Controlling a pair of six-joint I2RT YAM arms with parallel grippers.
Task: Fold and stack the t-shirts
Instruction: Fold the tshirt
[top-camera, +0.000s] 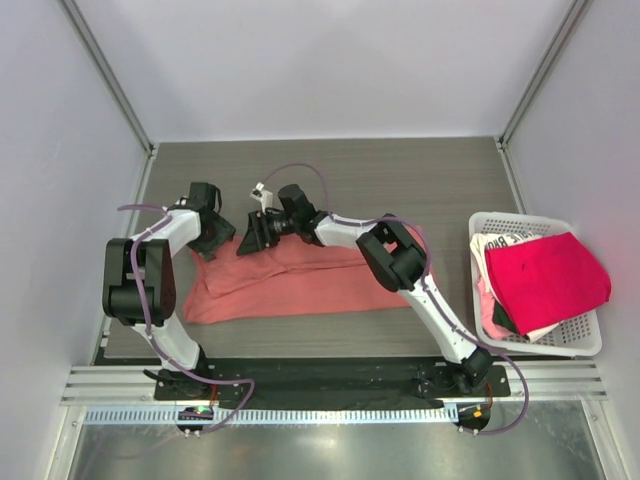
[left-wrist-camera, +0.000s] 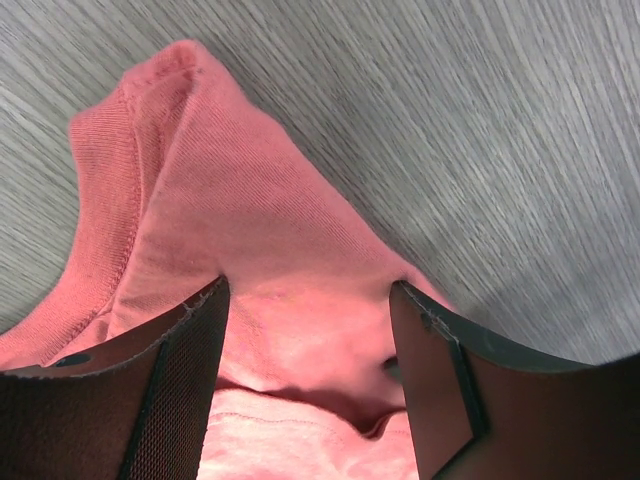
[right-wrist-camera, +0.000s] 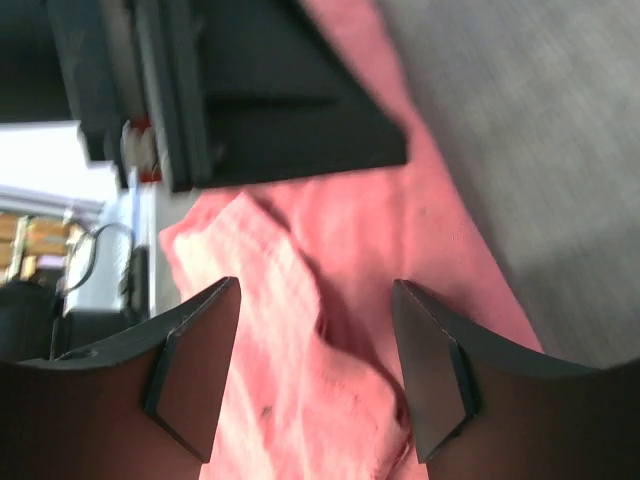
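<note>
The salmon-coral t-shirt (top-camera: 300, 282) lies spread and rumpled on the counter (top-camera: 400, 175), and both hands sit over its far left part. The left hand (left-wrist-camera: 310, 290) is at the shirt's far left corner, fingers spread wide with a raised fold of the cloth between them; it is released, not clamped, and whether the pads brush the fabric cannot be told. The right hand (right-wrist-camera: 316, 288) hovers just to the right of it along the shirt's far edge, likewise spread wide over a wrinkled ridge of cloth and grasping nothing. Well to the right of the shirt stands a white basket (top-camera: 590, 342), holding the crimson-pink t-shirt (top-camera: 545, 275) on top of the white lettered t-shirt (top-camera: 500, 243).
</note>
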